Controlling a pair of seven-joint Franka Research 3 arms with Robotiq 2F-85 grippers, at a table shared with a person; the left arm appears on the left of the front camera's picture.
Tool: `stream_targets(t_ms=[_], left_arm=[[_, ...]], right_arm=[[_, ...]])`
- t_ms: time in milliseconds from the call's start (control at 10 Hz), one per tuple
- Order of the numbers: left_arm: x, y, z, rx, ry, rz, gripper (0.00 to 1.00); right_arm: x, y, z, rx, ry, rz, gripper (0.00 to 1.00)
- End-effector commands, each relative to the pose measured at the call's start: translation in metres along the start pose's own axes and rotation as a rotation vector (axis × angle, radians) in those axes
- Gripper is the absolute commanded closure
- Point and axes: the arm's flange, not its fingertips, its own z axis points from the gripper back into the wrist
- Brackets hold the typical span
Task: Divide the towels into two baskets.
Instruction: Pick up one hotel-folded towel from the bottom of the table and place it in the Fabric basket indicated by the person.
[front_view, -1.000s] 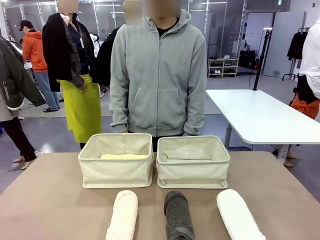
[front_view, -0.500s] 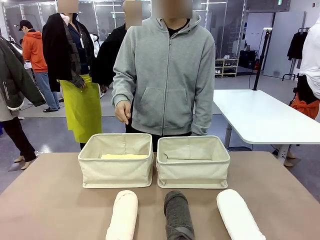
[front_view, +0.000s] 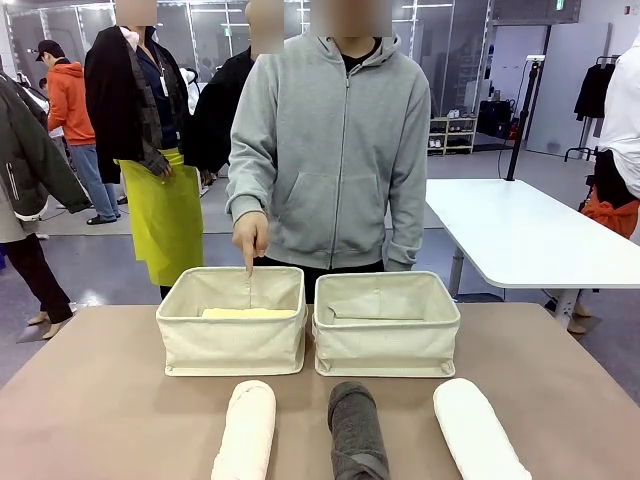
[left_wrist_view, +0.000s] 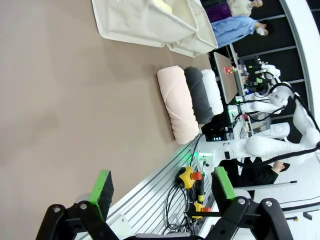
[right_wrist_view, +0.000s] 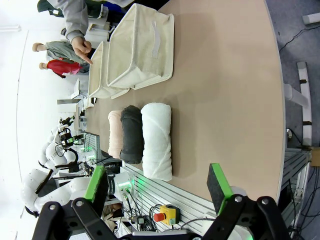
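Note:
Two cream canvas baskets stand side by side mid-table, the left basket (front_view: 232, 345) and the right basket (front_view: 386, 348). A pale yellow towel (front_view: 248, 313) lies inside the left one. In front of them, three rolled towels lie in a row: cream (front_view: 247, 430), dark grey (front_view: 357, 432) and white (front_view: 478, 430). The person's hand (front_view: 250, 235) points a finger down over the left basket's far rim. My left gripper (left_wrist_view: 162, 184) is open and empty, well back from the cream towel (left_wrist_view: 177, 102). My right gripper (right_wrist_view: 157, 182) is open and empty too, short of the white towel (right_wrist_view: 157, 140).
The person in a grey hoodie stands at the far edge behind the baskets. A white table (front_view: 520, 230) stands back right, with other people behind. The table's near edge carries a metal rail, cables and a red stop button (right_wrist_view: 162, 216).
The person has raised a hand and lowered it to point a finger at the left basket. Towels, baskets and both grippers have not moved.

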Motion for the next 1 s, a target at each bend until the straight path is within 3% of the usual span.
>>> stream_targets(t_ms=[0, 200, 400, 600, 900], left_arm=[[0.0, -0.029, -0.049, 0.066, 0.006, 0.13, 0.0], [0.002, -0.052, -0.091, 0.229, -0.018, 0.206, 0.0], [0.003, -0.081, -0.127, 0.251, 0.006, 0.241, 0.0], [-0.001, -0.102, -0.163, 0.341, -0.033, 0.284, 0.0], [-0.022, -0.129, -0.22, 0.402, -0.001, 0.217, 0.0]], right_arm=[[-0.001, 0.003, 0.002, 0.011, -0.006, 0.007, 0.0], [-0.001, 0.003, 0.002, 0.011, -0.006, 0.007, 0.0], [-0.001, 0.003, 0.002, 0.011, -0.006, 0.007, 0.0], [-0.001, 0.003, 0.002, 0.011, -0.006, 0.007, 0.0], [-0.001, 0.003, 0.002, 0.011, -0.006, 0.007, 0.0]])
